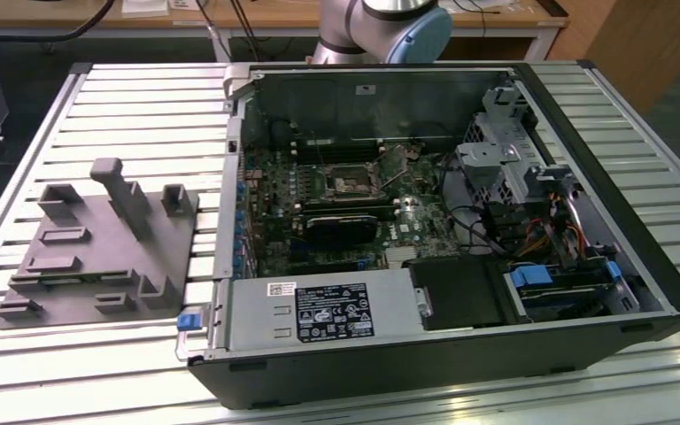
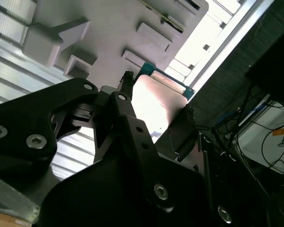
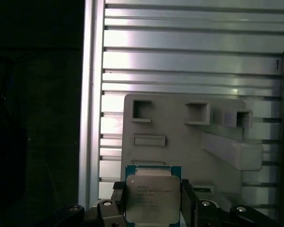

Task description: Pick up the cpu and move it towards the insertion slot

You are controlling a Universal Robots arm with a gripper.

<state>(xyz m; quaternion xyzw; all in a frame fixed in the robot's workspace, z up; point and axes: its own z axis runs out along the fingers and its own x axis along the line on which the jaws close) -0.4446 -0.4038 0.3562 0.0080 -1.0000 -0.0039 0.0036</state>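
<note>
A big metal table (image 1: 116, 106) with long ribs fills the scene. On it lies an open computer case (image 1: 435, 354), on its side so you can look in. Just beside the case, on the exterior view's left, sits a grey block (image 1: 92, 257) with posts that stick up. A part of the robot arm (image 1: 388, 27) shows at the far edge of the table, behind the case.

Inside the case is a green board (image 1: 316, 239). Near the middle of it sits the insertion slot (image 1: 349, 184), a small square with a shiny frame and a dark middle.

In both wrist views the black claw (image 3: 153, 204) is closed on the cpu (image 3: 153, 198), one finger pressed on each side. The cpu is a small, thin square with a silvery face and a green edge. It is held up in the air, with the grey block and the ribbed table far behind it.
</note>
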